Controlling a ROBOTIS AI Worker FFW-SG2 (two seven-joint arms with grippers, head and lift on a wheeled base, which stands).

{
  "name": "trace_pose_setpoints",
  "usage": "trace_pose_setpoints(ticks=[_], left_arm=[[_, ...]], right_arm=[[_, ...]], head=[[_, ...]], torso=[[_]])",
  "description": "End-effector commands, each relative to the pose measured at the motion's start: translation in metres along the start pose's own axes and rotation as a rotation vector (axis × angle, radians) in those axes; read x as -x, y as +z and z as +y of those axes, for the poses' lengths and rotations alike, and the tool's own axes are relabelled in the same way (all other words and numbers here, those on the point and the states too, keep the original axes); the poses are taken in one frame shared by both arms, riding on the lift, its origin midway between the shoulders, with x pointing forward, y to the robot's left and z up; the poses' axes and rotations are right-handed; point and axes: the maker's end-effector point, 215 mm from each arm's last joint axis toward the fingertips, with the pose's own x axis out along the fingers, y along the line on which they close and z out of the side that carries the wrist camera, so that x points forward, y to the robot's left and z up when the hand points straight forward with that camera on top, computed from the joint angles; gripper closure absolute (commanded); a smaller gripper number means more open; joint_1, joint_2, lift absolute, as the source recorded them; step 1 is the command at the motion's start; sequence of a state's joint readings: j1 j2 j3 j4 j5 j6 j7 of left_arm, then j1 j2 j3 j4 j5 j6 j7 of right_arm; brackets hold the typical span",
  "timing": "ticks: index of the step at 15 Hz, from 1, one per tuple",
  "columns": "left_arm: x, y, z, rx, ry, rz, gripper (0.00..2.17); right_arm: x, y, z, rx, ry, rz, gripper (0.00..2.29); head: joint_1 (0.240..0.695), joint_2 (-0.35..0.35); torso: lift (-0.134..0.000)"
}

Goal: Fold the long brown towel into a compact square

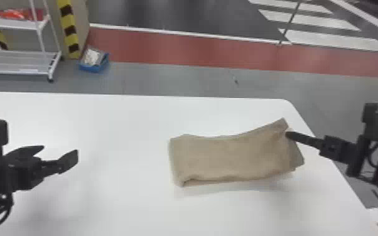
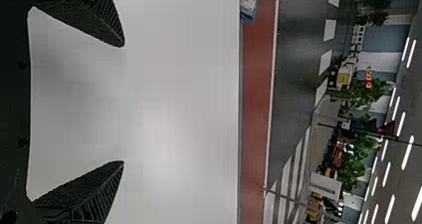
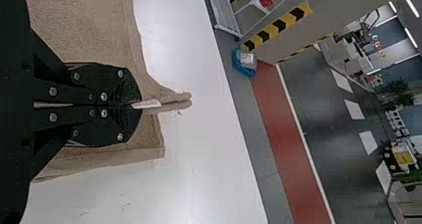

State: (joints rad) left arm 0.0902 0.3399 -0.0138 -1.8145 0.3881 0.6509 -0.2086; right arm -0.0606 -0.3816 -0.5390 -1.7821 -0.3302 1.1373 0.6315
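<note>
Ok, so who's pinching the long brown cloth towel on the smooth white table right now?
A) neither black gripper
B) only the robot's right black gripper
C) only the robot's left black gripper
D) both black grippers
B: the right black gripper has its two flat fingers closed on the brown cloth towel, while the left black gripper is open above the white table, away from the cloth.

The towel (image 1: 226,158) lies on the table (image 1: 119,194), between the grippers, well to the right of the left gripper (image 1: 60,150); the right gripper (image 1: 288,135) pinches its right end, most of the cloth stretching left from there; ahead of the left gripper, past the table, a bin (image 1: 92,67) sits on the floor (image 1: 166,80); a rack (image 1: 18,72) stands ahead and farther left.
</note>
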Motion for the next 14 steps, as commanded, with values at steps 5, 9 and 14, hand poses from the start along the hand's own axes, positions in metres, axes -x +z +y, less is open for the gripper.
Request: trace_pose_setpoints(ticks=[5,9,14], left_arm=[[-0.003,-0.006,-0.008,-0.002,-0.009,0.008,0.03],[-0.002,-0.014,-0.01,-0.006,-0.013,0.022,0.03],[0.002,-0.013,-0.004,-0.005,-0.007,0.016,0.03]], right_arm=[[0.012,0.019,-0.032,0.015,-0.032,-0.027,1.3],[-0.02,-0.008,-0.054,0.027,-0.087,0.04,0.93],[0.003,0.009,-0.071,0.066,-0.172,-0.092,0.04]], head=[[0.695,-0.247],[0.695,-0.265],[0.695,-0.27]], torso=[[-0.124],[-0.124],[-0.124]])
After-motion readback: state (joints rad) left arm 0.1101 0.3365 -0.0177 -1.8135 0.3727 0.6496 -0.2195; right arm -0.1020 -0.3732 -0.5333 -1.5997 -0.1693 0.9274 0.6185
